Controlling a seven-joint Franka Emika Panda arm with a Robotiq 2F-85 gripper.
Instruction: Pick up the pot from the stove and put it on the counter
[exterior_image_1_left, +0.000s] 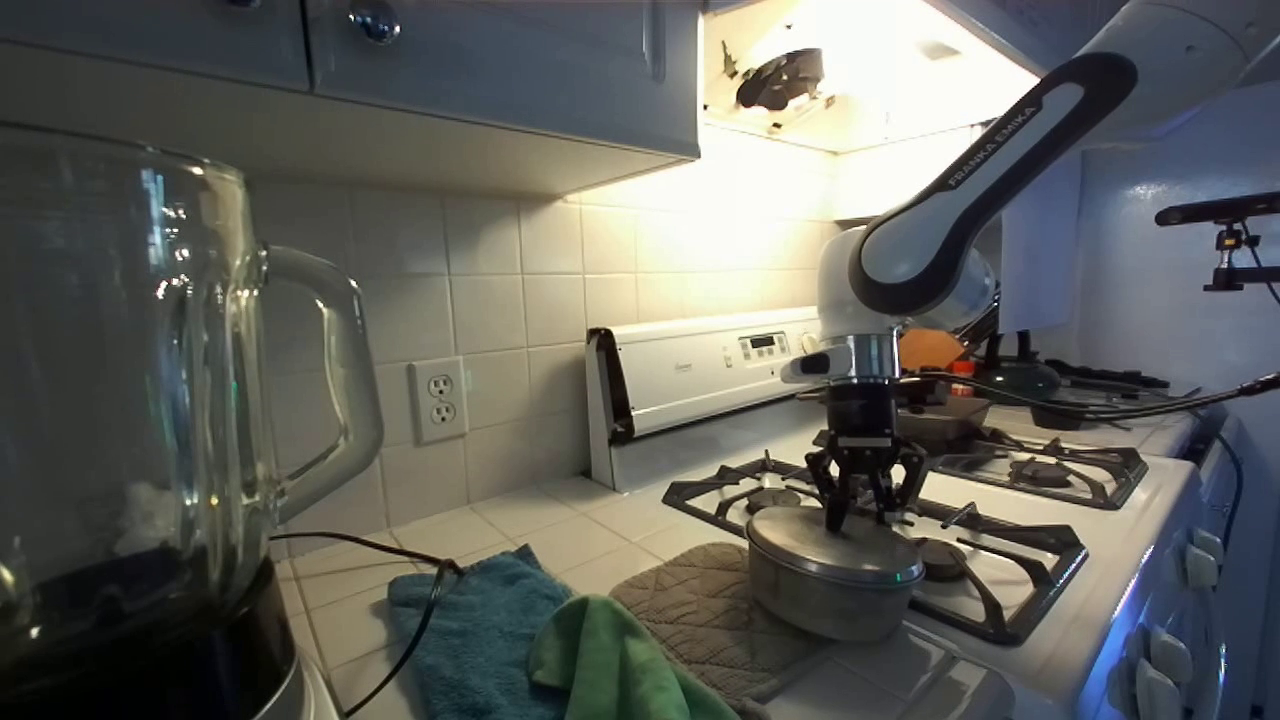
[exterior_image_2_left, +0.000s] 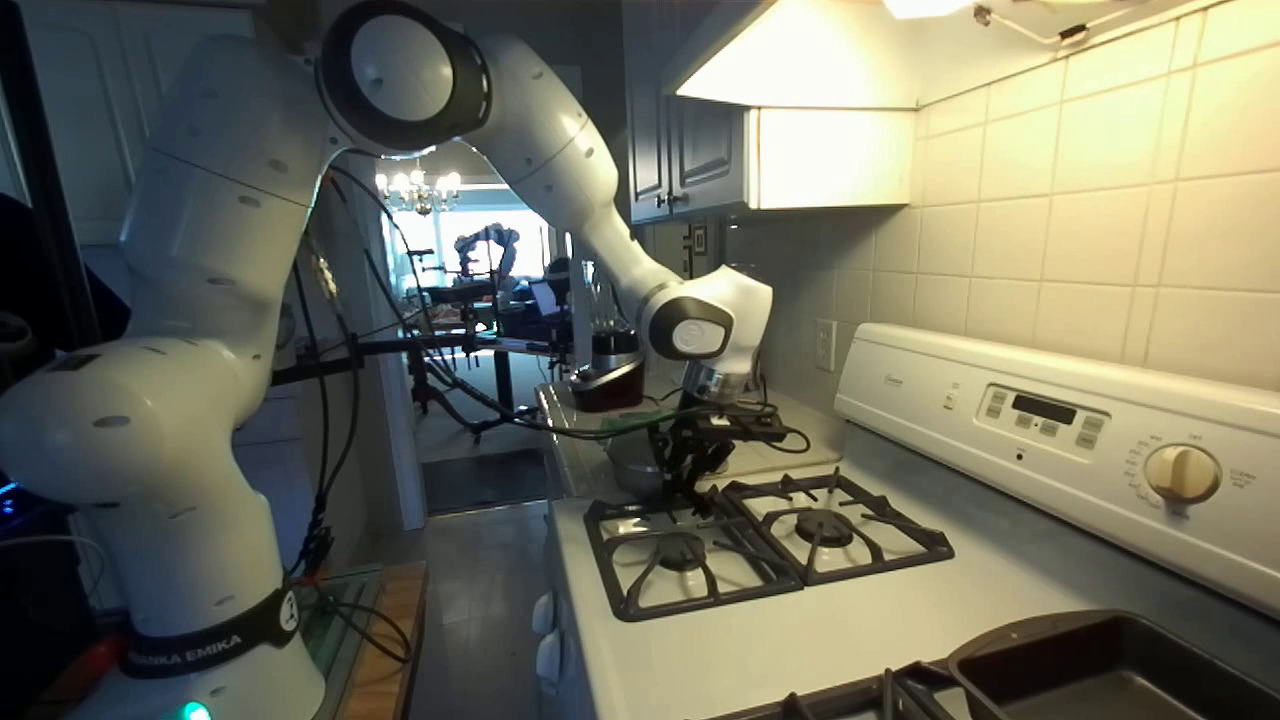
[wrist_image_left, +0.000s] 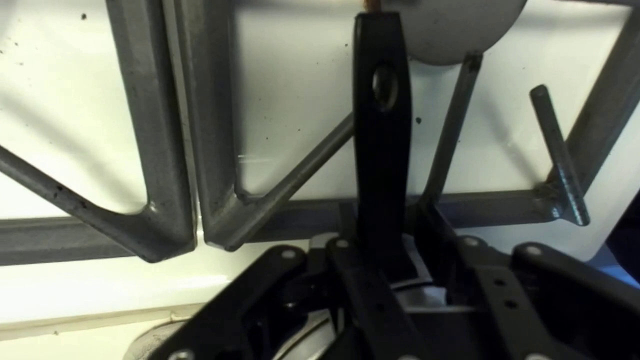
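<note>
The silver-grey lidded pot (exterior_image_1_left: 835, 585) sits beside the burner grates, over the right part of a quilted mat on the tiled counter (exterior_image_1_left: 555, 525). In the wrist view its black handle (wrist_image_left: 382, 150) reaches out above the grates of the white stove (exterior_image_2_left: 800, 640). My gripper (wrist_image_left: 381, 212) points down with its fingers on either side of that handle. The jaws stand partly open; a narrow gap shows right of the handle, and left contact is unclear. In an exterior view the gripper (exterior_image_1_left: 862, 515) is at the pot's far side; the lid's knob is hidden.
A grey quilted mat (exterior_image_1_left: 690, 605), a blue towel (exterior_image_1_left: 500, 620) and a green cloth (exterior_image_1_left: 610, 660) lie left of the pot. A glass blender (exterior_image_1_left: 130, 400) stands nearer the camera. A dark baking pan (exterior_image_2_left: 1120, 665) rests on the rear burners; cabinets (exterior_image_1_left: 520, 60) hang above.
</note>
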